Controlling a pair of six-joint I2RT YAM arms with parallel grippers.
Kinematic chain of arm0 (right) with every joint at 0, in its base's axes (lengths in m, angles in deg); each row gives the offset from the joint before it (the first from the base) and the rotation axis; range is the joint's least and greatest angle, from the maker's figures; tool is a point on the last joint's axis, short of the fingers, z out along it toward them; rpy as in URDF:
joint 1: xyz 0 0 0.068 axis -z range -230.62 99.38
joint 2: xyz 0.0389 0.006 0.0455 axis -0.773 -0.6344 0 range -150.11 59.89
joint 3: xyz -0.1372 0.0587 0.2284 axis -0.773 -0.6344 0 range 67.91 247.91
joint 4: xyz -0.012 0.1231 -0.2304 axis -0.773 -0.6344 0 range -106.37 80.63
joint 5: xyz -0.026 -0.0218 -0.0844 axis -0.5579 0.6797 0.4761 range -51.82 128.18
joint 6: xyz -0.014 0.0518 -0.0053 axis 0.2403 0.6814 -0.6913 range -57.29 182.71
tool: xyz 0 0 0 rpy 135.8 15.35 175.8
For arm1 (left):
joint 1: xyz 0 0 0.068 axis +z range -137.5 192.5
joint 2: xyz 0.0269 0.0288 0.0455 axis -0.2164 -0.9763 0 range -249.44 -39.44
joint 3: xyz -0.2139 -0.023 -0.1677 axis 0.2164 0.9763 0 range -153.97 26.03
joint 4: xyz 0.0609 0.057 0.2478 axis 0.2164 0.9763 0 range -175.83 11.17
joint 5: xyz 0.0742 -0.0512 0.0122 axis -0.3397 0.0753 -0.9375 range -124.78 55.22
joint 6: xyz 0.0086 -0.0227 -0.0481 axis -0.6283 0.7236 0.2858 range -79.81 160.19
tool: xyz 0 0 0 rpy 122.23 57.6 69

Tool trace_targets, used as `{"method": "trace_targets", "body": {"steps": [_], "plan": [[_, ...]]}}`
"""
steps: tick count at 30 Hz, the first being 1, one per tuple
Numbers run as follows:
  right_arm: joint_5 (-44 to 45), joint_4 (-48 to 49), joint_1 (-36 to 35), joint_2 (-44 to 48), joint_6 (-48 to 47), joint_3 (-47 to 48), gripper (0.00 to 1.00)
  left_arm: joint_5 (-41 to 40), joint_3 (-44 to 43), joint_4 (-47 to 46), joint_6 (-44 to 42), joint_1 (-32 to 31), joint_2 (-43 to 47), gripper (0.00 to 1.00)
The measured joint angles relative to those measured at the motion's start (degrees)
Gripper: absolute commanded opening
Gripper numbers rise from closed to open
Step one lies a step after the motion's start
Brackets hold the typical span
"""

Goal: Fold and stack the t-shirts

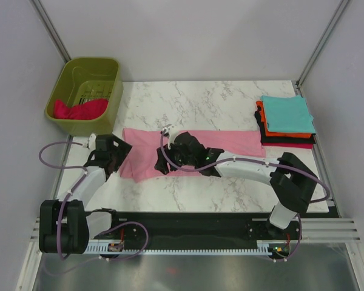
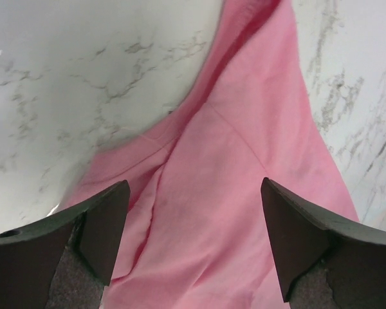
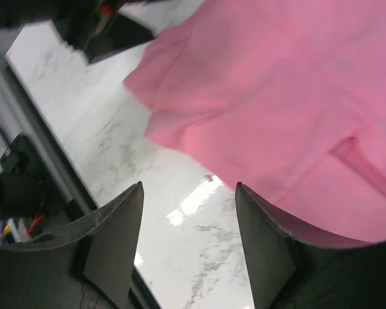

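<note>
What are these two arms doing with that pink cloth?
Two robot arms are folding shirts. A pink shirt lies stretched across the table. The left gripper hangs open over its left end, and the right gripper is open at its near edge. Neither grips it. A folded stack, teal on top, sits at the far right. A red shirt lies in the basket at the far left.

Your light pink t-shirt (image 1: 230, 142) lies on a white tabletop (image 1: 194, 100) veined with grey marbling. The folded stack (image 1: 286, 115) runs teal on top, then orange, black and a magenta edge. Your basket (image 1: 88, 126) is olive green, with a crimson t-shirt (image 1: 79, 110) inside. Both the left tool (image 2: 193, 193) and right tool (image 3: 190, 190) are dark grey.
</note>
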Motion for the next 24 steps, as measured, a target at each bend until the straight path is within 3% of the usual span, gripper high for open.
{"method": "trace_targets", "body": {"steps": [4, 7, 14, 24], "plan": [[12.9, -3.9, 3.1, 4.5, 0.4, -0.1, 0.67, -2.8, -3.0, 9.2, 2.4, 0.0, 0.5, 0.88], [18.6, -6.3, 7.8, 5.7, 2.1, -0.8, 0.65, -3.2, -3.7, 13.9, 3.1, -0.2, 2.4, 0.81], [25.1, -10.3, 15.1, 7.6, 6.0, -4.3, 0.64, -2.7, 1.2, 18.0, 7.0, -4.4, 10.9, 0.72], [30.4, -11.0, 20.0, 9.6, 10.4, -7.3, 0.62, -2.3, 4.9, 19.8, 10.8, -8.9, 13.0, 0.64]]}}
